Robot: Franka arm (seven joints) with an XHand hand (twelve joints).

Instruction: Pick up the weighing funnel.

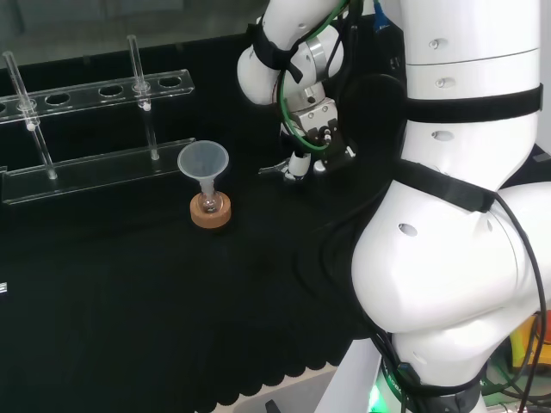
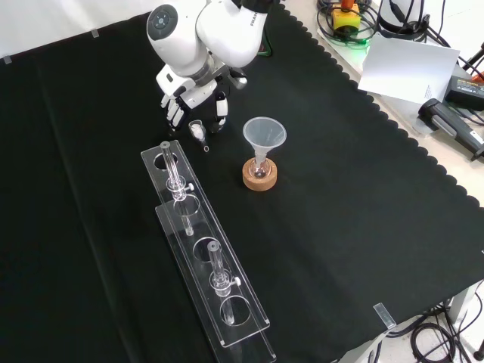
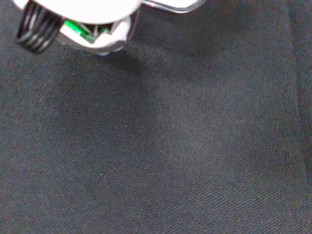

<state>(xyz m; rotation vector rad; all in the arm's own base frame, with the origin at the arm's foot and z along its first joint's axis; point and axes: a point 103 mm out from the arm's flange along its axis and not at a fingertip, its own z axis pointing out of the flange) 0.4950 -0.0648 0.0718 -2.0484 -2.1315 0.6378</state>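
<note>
At upper left of the front view we see the robot hand (image 2: 190, 97) open just above the weighing funnel (image 2: 198, 133) on the tabletop (image 2: 340, 227). Closing fingers (image 2: 173, 113) could knock it away.

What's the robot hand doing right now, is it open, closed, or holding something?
Robot hand: open, with fingers and thumb reaching down on either side of the weighing funnel, not gripping it.
</note>
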